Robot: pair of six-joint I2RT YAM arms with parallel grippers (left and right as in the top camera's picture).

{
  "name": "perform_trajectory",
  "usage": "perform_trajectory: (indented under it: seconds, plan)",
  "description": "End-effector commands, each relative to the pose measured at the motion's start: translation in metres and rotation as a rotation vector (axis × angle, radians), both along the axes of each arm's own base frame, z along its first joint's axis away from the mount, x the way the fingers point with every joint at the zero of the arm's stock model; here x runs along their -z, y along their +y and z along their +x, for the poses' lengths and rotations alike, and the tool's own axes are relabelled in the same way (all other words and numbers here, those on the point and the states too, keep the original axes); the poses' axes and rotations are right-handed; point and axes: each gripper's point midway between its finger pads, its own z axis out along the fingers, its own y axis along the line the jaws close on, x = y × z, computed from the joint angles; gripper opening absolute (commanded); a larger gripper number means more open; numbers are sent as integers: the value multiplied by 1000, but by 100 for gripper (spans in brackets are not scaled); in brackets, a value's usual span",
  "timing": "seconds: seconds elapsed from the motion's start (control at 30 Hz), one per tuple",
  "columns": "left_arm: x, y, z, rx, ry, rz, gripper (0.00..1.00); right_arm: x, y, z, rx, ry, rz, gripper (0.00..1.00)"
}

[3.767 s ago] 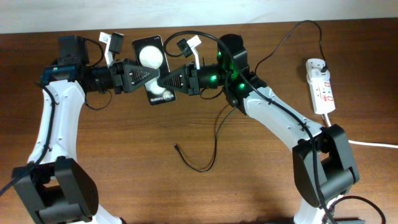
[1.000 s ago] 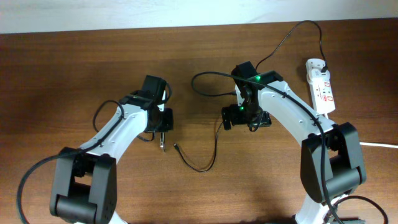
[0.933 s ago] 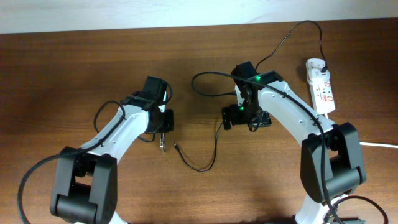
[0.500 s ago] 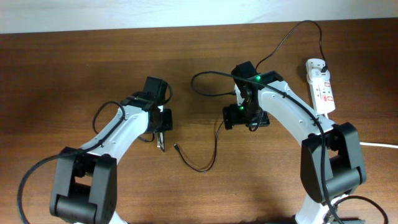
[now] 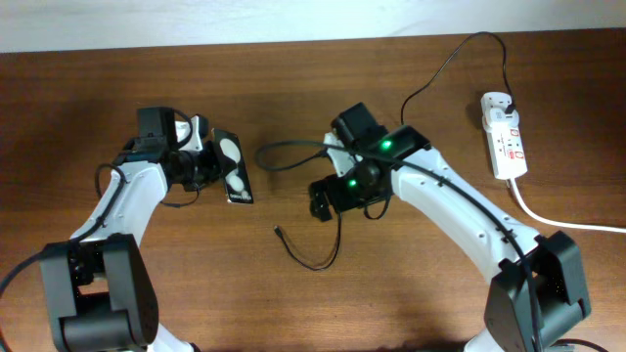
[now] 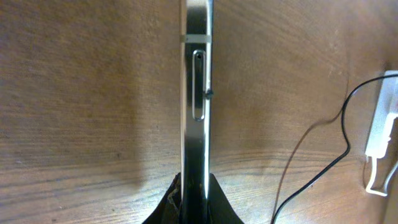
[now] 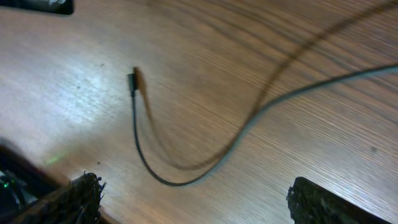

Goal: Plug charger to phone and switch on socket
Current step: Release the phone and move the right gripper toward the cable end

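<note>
Black glossy phone [image 5: 235,170], white circles on front

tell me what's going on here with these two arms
The left gripper is clamped on the phone, holding it on its edge over the table. The right gripper is open and hovers above the charger, whose plug tip lies loose on the wood, not yet picked up. Nothing is plugged into the phone, and neither arm is at the socket on the far right.
</note>
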Motion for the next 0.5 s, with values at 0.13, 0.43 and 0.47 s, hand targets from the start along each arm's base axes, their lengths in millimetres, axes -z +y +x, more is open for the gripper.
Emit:
perform_trajectory:
  seconds: [0.13, 0.43, 0.47]
  plan:
    - [-36, -29, 9, 218, -195, -145, 0, -6, 19, -1, -35, -32, 36, 99]
    - [-37, -43, 9, 302, -230, -337, 0, -7, 30, -4, -63, -53, 44, 95]
    - [-38, -44, 8, 306, -235, -346, 0, -5, 31, -6, -72, -60, 30, 94]
